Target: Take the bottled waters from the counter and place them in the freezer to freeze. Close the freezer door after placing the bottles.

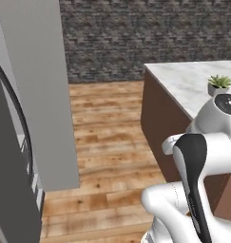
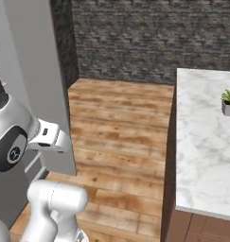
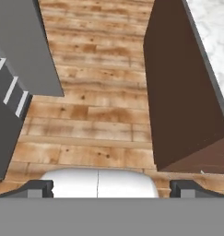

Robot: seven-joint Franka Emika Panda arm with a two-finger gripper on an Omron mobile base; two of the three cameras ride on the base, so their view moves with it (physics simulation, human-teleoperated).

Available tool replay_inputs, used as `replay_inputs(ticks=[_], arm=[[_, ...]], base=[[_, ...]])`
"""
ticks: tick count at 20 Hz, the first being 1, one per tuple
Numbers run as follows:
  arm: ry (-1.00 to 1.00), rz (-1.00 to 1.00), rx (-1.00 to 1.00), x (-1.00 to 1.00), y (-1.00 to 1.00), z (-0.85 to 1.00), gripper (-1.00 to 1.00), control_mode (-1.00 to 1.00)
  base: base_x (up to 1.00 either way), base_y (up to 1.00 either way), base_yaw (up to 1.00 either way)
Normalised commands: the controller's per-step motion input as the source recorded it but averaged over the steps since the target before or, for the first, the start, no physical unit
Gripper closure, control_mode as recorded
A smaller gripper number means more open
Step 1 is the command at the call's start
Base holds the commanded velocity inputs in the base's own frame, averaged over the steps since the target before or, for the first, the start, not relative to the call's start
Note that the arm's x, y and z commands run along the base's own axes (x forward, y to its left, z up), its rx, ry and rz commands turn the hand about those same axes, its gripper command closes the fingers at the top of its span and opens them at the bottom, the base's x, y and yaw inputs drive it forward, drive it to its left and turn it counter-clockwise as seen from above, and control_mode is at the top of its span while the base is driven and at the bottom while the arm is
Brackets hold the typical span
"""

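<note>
So the end effector [image 3: 111, 189] has its two dark tips set wide apart near the bottom corners of the hand view, nothing between them — it's empty, looking down at the wooden floor [image 3: 99, 120]. To one side of it in that view there's the brown wooden side of the counter [image 3: 182, 92], with a sliver of white marble at the top corner. On the other side is the freezer [image 3: 7, 115], grey, with pale shelf edges showing inside, so it looks open.

From the base views, the freezer door [image 1: 41, 95] stands swung out as a tall flat grey panel over the floor, and the counter's marble top has a small potted plant [image 2: 228, 101] on it. I can't spot any bottled waters on the part of the counter that's visible, and I can't make out any on the shelves either — too little of the inside shows.

My read: the door's open and the hand is free, so either the bottles are already in, or they're on a part of the counter out of view. Closing the door is definitely left.
</note>
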Motion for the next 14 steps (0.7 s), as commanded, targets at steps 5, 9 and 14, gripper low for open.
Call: replay_inputs(ticks=[5, 9, 14], arm=[[0.0, 0.0, 0.0, 0.0, 0.0, 0.0, -1.0, 1.0], [0.0, 0.0, 0.0, 0.0, 0.0, 0.0, -1.0, 1.0], [0.0, 0.0, 0.0, 0.0, 0.0, 0.0, -1.0, 1.0]], base=[[-0.36, -0.91, 0.0], [-0.49, -0.99, 0.0], [-0.31, -1.0, 0.0]])
